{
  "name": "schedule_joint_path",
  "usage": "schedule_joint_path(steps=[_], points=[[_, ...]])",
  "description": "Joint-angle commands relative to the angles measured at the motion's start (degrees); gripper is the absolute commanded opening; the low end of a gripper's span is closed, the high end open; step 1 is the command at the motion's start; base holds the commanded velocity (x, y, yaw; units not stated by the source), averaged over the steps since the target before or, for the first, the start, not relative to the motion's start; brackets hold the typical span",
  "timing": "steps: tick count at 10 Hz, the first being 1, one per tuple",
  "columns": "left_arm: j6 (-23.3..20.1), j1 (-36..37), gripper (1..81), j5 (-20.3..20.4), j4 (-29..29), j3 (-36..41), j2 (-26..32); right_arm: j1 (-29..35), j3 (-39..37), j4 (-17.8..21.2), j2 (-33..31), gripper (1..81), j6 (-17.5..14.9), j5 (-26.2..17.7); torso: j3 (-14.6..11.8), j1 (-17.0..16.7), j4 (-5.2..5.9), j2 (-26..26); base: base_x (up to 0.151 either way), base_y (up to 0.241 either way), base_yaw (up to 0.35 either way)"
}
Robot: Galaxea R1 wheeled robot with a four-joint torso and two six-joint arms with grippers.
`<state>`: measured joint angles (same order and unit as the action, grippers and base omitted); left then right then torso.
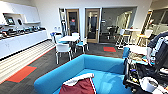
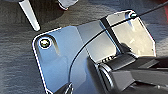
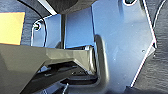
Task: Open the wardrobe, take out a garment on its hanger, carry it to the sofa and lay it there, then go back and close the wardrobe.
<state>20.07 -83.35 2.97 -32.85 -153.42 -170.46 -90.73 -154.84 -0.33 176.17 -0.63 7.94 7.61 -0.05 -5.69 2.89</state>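
Note:
The bright blue sofa [image 1: 105,67] fills the lower middle of the head view, close in front of me. On its seat lies the garment [image 1: 78,86], a maroon-red jacket with a white sleeve [image 1: 80,78] spread across its upper edge. The jacket rests flat on the cushion near the sofa's left arm. Both wrist views look down past my own pale plates at dark carpet [image 2: 15,62].
Beyond the sofa stand a white table [image 1: 68,38] and white chairs [image 1: 62,48]. A long white counter [image 1: 22,41] runs along the left wall. A cluttered rig [image 1: 147,72] crowds the right edge. Red carpet patches [image 1: 21,73] mark the floor, and wooden doors [image 1: 92,25] stand at the back.

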Motion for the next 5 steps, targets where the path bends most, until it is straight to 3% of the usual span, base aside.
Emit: schedule_joint_path(steps=[1,5], points=[[0.1,2.6,81.1,-2.4,-0.7,0.1,0.6,2.2,0.2,0.2,0.5,81.1,-0.2,-3.3,0.0,0.1,0.0,0.0,0.0,0.0,0.18],[-0.1,2.6,81.1,-2.4,-0.8,0.1,0.3,1.9,0.2,0.2,0.6,81.1,-0.3,-3.2,0.0,0.1,0.0,0.0,0.0,0.0,0.192]])
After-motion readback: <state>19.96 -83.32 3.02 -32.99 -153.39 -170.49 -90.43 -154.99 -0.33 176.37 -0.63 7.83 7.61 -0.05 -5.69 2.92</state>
